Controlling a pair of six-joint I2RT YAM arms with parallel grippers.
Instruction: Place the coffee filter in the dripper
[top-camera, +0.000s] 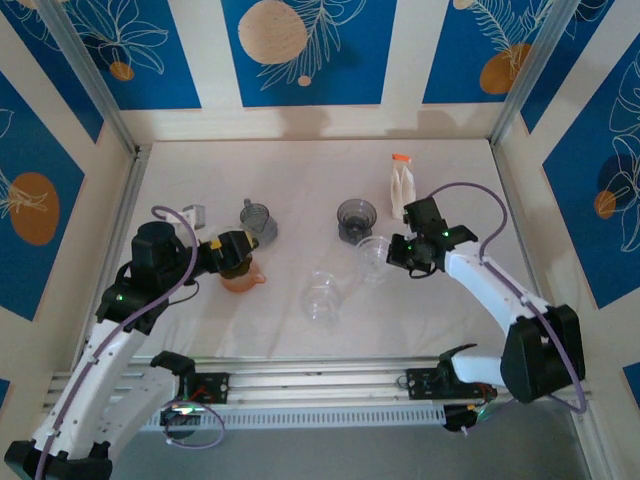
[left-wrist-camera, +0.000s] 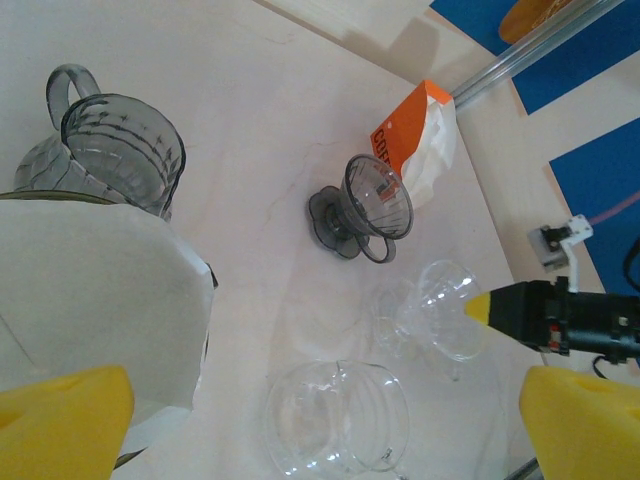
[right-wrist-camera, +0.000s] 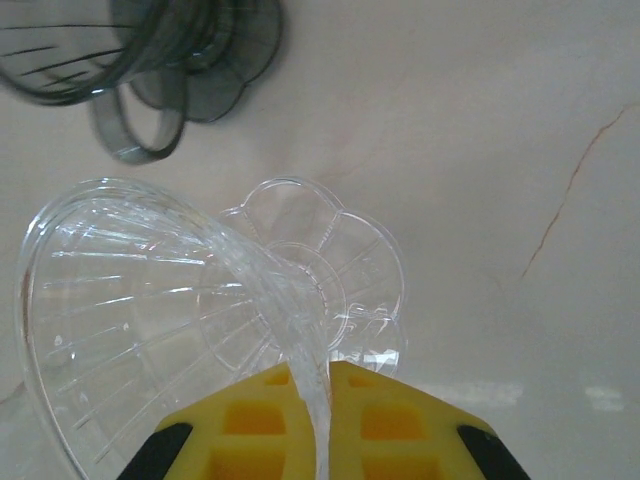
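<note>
– Filter location, relative to the smoke-grey ribbed plastic dripper (left-wrist-camera: 365, 200)?

– Well to the left of it and nearer the arm bases. The white paper filter (left-wrist-camera: 100, 290) lies right under the left end effector (left-wrist-camera: 320, 425), whose yellow fingers stand wide apart and grip nothing. In the top view an orange jug with a brown dripper (top-camera: 245, 277) on it sits beneath that spot. Whether the paper is seated in it, I cannot tell.

– And the right end effector (right-wrist-camera: 310, 400)?

– Pinched narrow on the rim wall of the clear ribbed plastic dripper (right-wrist-camera: 150, 320), just beside the grey one on its near side. The clear one looks tilted rather than upright. I'd guess it is held by the rim to steady it or bring it over to the clear jug.

– What remains?

– As I judge it, the clear dripper has no filter in it, and the right fingers look set to move it to the clear jug first.
</note>
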